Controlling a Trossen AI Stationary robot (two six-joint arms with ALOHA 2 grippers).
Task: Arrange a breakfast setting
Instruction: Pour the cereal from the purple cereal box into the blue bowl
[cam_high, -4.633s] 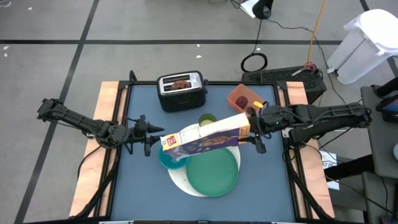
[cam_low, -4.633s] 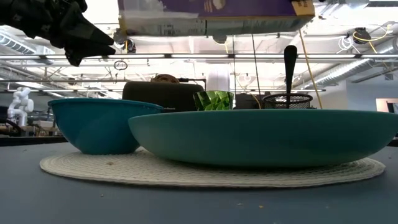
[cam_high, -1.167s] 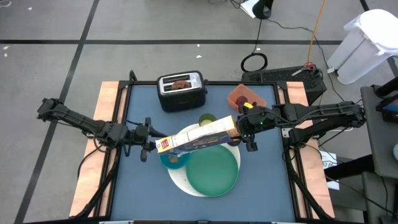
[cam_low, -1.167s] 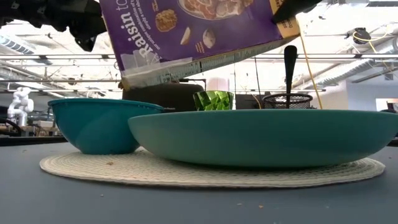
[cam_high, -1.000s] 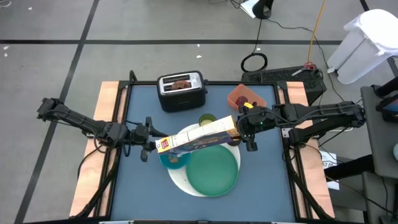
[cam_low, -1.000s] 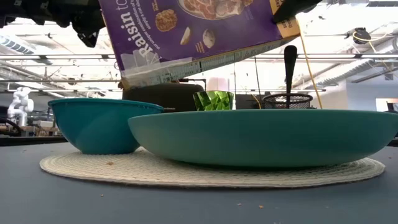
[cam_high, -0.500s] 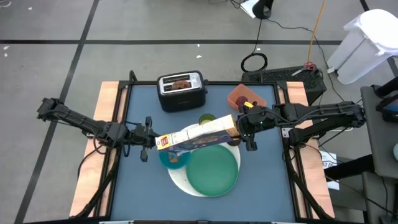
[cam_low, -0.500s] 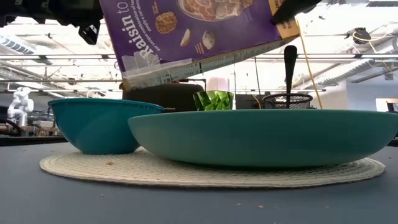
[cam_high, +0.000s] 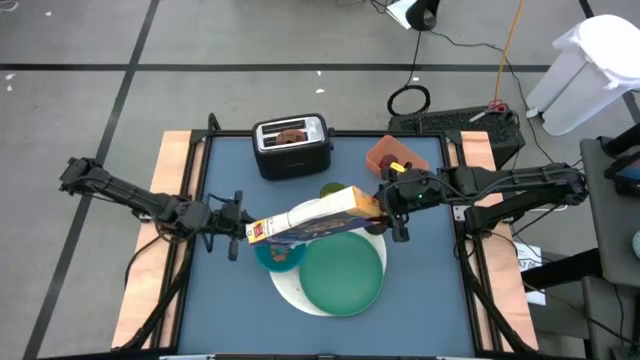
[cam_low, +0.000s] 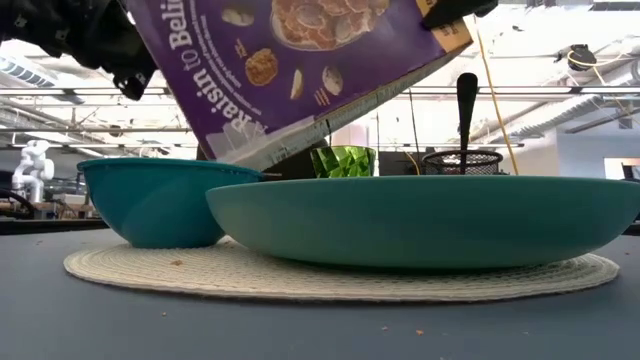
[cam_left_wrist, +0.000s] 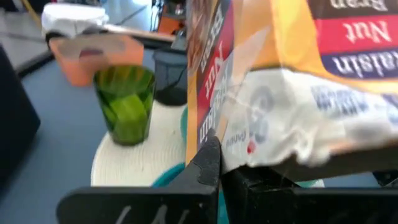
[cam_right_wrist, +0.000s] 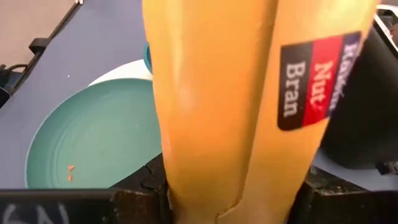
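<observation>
A purple and orange cereal box (cam_high: 315, 218) hangs tilted over the blue bowl (cam_high: 272, 255), its open left end lowest. My right gripper (cam_high: 388, 207) is shut on its raised right end. My left gripper (cam_high: 238, 228) is at the open end, shut on the white inner bag (cam_left_wrist: 273, 118). The green plate (cam_high: 345, 275) and the bowl sit on the white round disc (cam_high: 288, 292). The lime cup (cam_left_wrist: 127, 102) stands behind the box. A spoon (cam_low: 466, 100) stands in the black cup (cam_low: 456, 160). The bagel (cam_high: 292, 131) sits in the toaster. My left gripper pinches the lower edge of the inner bag (cam_left_wrist: 233, 158) where it sticks out of the box's open end. It comes level from the table's left. The bag is clear of the bowl. How many layers it holds cannot be told. My right gripper pinches the box's closed end between its two fingers (cam_right_wrist: 146, 186), one on each broad face, with the orange narrow side (cam_right_wrist: 211, 124) facing the wrist. It comes from the table's right. The box is lifted clear and slopes down toward the bowl.
The silver toaster (cam_high: 290, 148) stands at the far edge. The orange tray (cam_high: 392, 156) with a dark-red fruit is at the far right. Bare blue table shows at the near left and near right.
The box has tipped steeper: its open left end has dropped toward the blue bowl while its right end stays high in my right gripper. My left gripper has stayed at the open end.
</observation>
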